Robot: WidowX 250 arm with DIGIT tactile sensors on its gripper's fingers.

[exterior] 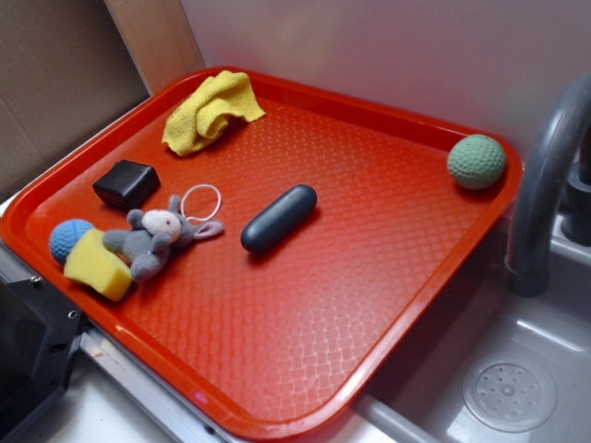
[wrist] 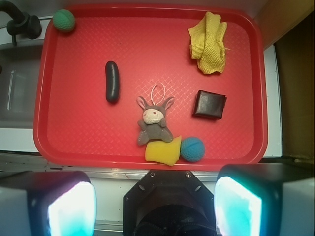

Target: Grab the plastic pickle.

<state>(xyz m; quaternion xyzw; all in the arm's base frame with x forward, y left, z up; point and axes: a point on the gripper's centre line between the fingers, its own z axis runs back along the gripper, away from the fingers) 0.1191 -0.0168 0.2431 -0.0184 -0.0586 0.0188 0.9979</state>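
The plastic pickle point(exterior: 279, 218), a smooth dark blue-grey capsule, lies alone near the middle of the red tray point(exterior: 388, 277). In the wrist view the pickle point(wrist: 112, 81) lies crosswise on the tray point(wrist: 147, 44), left of centre. My gripper point(wrist: 155, 206) hangs high above the tray's near edge, well short of the pickle. Its two fingers point(wrist: 69, 209) stand far apart at the bottom corners with nothing between them, so it is open. A black part of the arm point(exterior: 28, 360) shows at the lower left of the exterior view.
On the tray lie a grey plush mouse point(wrist: 154, 123), a yellow sponge point(wrist: 163, 150), a blue ball point(wrist: 192, 149), a black block point(wrist: 209, 104), a yellow cloth point(wrist: 209, 43) and a green ball point(wrist: 64, 20). A sink with a grey faucet point(exterior: 540, 203) borders the tray.
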